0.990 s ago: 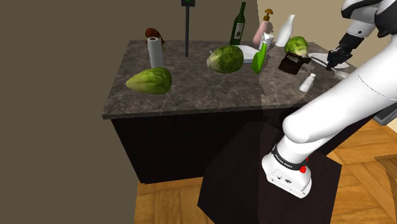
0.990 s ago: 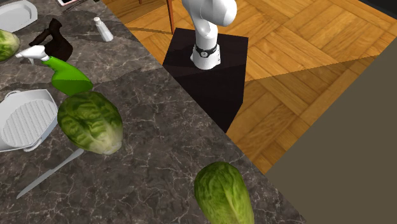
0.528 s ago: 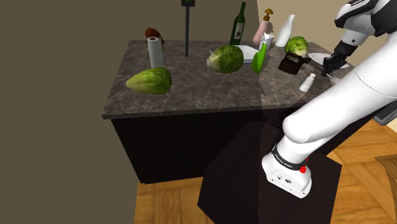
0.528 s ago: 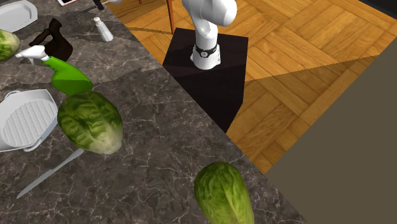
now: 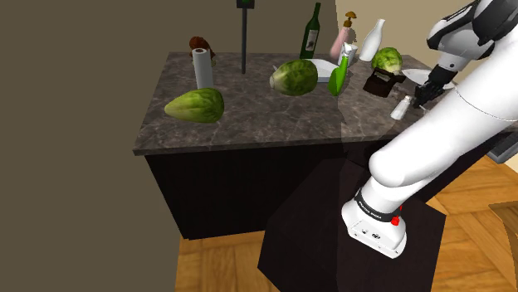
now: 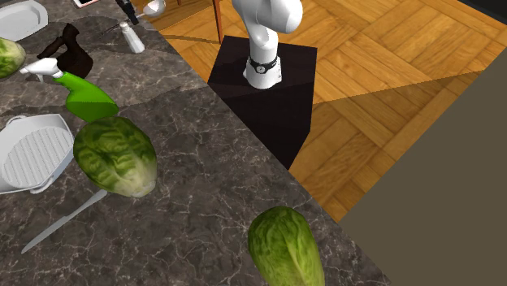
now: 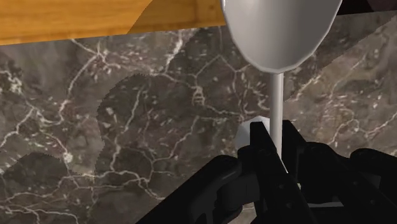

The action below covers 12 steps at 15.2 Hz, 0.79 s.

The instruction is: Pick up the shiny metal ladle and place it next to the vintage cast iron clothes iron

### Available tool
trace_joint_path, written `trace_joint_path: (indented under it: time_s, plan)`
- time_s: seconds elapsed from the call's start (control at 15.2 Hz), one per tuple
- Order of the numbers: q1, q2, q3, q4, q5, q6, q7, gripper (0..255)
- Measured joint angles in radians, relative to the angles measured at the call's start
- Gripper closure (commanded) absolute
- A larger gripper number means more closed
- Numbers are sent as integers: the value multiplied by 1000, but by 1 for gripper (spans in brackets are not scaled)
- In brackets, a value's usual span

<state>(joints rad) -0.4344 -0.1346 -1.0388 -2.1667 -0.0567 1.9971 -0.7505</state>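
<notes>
My black gripper (image 7: 277,159) is shut on the thin handle of a shiny grey ladle (image 7: 280,32), whose bowl sticks out beyond the fingertips over the dark marble counter (image 7: 127,127). In the second exterior view the gripper (image 6: 128,11) hangs at the top edge with the ladle's bowl (image 6: 153,6) beside it, just above a white shaker (image 6: 130,36). The dark clothes iron (image 6: 69,50) stands on the counter a little further in from the shaker. In the shoulder view the gripper (image 5: 423,90) hovers to the right of the iron (image 5: 382,81).
A green spray bottle (image 6: 85,96), a white grill pan (image 6: 32,150), three lettuce heads (image 6: 114,154) (image 6: 284,244), a knife (image 6: 65,221) and a white plate (image 6: 20,18) lie on the counter. Bottles (image 5: 311,31) and a paper roll (image 5: 202,68) stand further off. The counter's edge runs near the shaker.
The gripper, still clasping the ladle, has moved toward the shoulder view's left, closer to the shaker and the iron, and has come into the second exterior view's top edge.
</notes>
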Motion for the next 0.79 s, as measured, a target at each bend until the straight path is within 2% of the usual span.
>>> trace_joint_path:
  time_s: [0.4,0.79]
  plan:
    - [7,58,-26,-46,51,79,-47,255]
    - [11,151,-42,-81,147,159,-120,255]
